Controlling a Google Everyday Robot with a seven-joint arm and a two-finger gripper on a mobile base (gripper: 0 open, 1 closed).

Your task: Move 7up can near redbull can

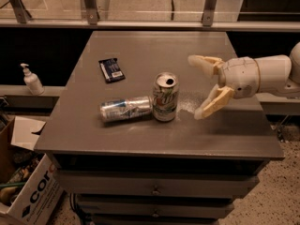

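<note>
The 7up can (165,97) stands upright near the middle of the grey table (140,139), pale green and white with an opened silver top. The redbull can (125,108), slim and silver-blue, lies on its side right against the 7up can's left side. My gripper (196,87) is open and empty, to the right of the 7up can with a clear gap between them. Both cream fingers point left, one behind the other.
A flat dark blue packet (111,70) lies at the table's back left. A white pump bottle (31,79) stands on a ledge to the left. A cardboard box (28,191) sits on the floor at lower left. Drawers are under the tabletop.
</note>
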